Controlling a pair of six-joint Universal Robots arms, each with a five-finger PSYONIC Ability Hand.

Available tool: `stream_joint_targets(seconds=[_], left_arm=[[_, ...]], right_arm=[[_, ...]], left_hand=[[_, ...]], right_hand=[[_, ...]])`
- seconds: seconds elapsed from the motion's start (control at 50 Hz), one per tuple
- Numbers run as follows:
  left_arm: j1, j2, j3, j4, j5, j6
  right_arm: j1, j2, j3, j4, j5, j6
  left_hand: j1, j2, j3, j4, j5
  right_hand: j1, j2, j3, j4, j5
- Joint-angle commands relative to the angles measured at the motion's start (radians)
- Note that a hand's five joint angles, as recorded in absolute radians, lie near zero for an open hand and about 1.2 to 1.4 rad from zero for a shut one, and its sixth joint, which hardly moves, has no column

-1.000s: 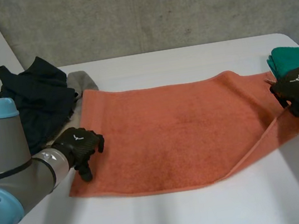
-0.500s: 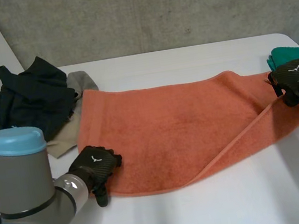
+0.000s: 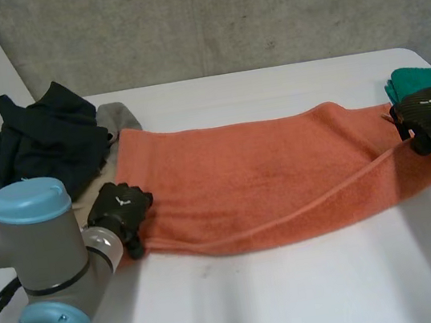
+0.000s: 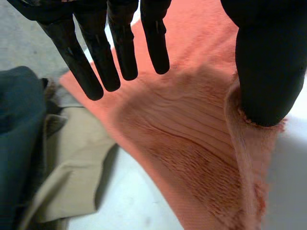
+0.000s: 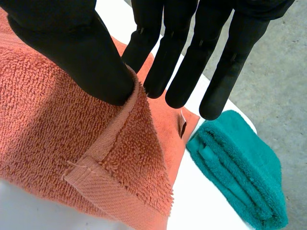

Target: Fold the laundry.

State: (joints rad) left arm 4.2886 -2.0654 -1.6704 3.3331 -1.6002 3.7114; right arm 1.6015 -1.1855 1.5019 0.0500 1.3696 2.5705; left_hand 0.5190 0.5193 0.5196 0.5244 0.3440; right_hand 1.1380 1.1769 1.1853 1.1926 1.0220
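Left hand (image 3: 121, 210): the fingers (image 4: 120, 48) are straight and spread, held well clear of the thumb (image 4: 266, 72). They hover just above the orange terry towel (image 3: 259, 179) without closing on it. The thumb tip is pressed into the hem at the towel's near-left corner, and the hem curls up around that tip. The cloth between the fingers and thumb is ridged and bunched. Right hand (image 3: 429, 115): the fingers (image 5: 230, 67) are straight and close together. The thumb (image 5: 72, 48) bears on a raised fold of the hem at the right end of the towel and pinches that fold against the nearest finger behind it. The orange terry towel lies lengthwise across the white table (image 3: 300, 295) between the two hands. Its near edge is lifted and turned over toward the far edge, forming a long diagonal fold line. A folded teal towel (image 5: 240, 172) lies just beyond the right fingertips. A heap of dark garments (image 3: 43, 147) and a beige cloth (image 4: 72, 163) lie beside the left hand, off the towel's left end.
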Motion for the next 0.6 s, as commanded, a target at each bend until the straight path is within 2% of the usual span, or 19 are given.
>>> stream_joint_targets(seconds=[0.02, 0.08, 0.16, 0.18, 0.32, 0.4, 0.52, 0.56, 0.6], left_arm=[[0.013, 0.019, 0.001, 0.023, -0.017, 0.022], [0.014, 0.024, -0.006, 0.028, -0.02, 0.031], [0.014, 0.034, -0.025, 0.025, -0.012, 0.053], [0.013, 0.04, -0.032, 0.023, -0.006, 0.062], [0.002, 0.09, -0.08, -0.042, 0.016, 0.099], [0.005, 0.162, -0.114, -0.168, 0.022, 0.14], [-0.012, 0.283, -0.138, -0.486, 0.028, 0.222], [-0.016, 0.307, -0.135, -0.55, 0.031, 0.225], [-0.023, 0.337, -0.123, -0.622, 0.043, 0.223]], right_arm=[[-0.012, -0.022, 0.015, -0.001, 0.0, -0.004], [-0.02, -0.029, 0.02, 0.001, -0.001, -0.006], [-0.032, -0.04, 0.038, 0.008, -0.009, -0.021], [-0.038, -0.046, 0.047, 0.014, -0.014, -0.039], [-0.092, -0.101, 0.11, 0.083, -0.035, -0.194], [-0.141, -0.138, 0.167, 0.192, -0.049, -0.372], [-0.253, -0.206, 0.267, 0.404, -0.056, -0.725], [-0.261, -0.215, 0.273, 0.401, -0.07, -0.766], [-0.255, -0.217, 0.268, 0.37, -0.093, -0.744]], left_hand=[[0.175, 0.175, 0.175, 0.17, 0.176], [0.305, 0.304, 0.304, 0.299, 0.305], [0.829, 0.829, 0.829, 0.824, 0.83], [0.877, 0.876, 0.876, 0.871, 0.877], [0.877, 0.877, 0.877, 0.872, 0.878], [0.877, 0.877, 0.877, 0.872, 0.878], [0.877, 0.877, 0.877, 0.872, 0.878], [0.877, 0.877, 0.877, 0.872, 0.878], [0.877, 0.877, 0.877, 0.872, 0.878]], right_hand=[[0.258, 0.219, 0.211, 0.204, 0.2], [0.258, 0.219, 0.211, 0.204, 0.2], [0.258, 0.219, 0.211, 0.204, 0.2], [0.258, 0.219, 0.211, 0.204, 0.2], [0.258, 0.219, 0.211, 0.204, 0.2], [0.258, 0.219, 0.211, 0.204, 0.2], [0.258, 0.219, 0.211, 0.204, 0.2], [0.258, 0.219, 0.211, 0.204, 0.2], [0.258, 0.219, 0.211, 0.204, 0.2]])
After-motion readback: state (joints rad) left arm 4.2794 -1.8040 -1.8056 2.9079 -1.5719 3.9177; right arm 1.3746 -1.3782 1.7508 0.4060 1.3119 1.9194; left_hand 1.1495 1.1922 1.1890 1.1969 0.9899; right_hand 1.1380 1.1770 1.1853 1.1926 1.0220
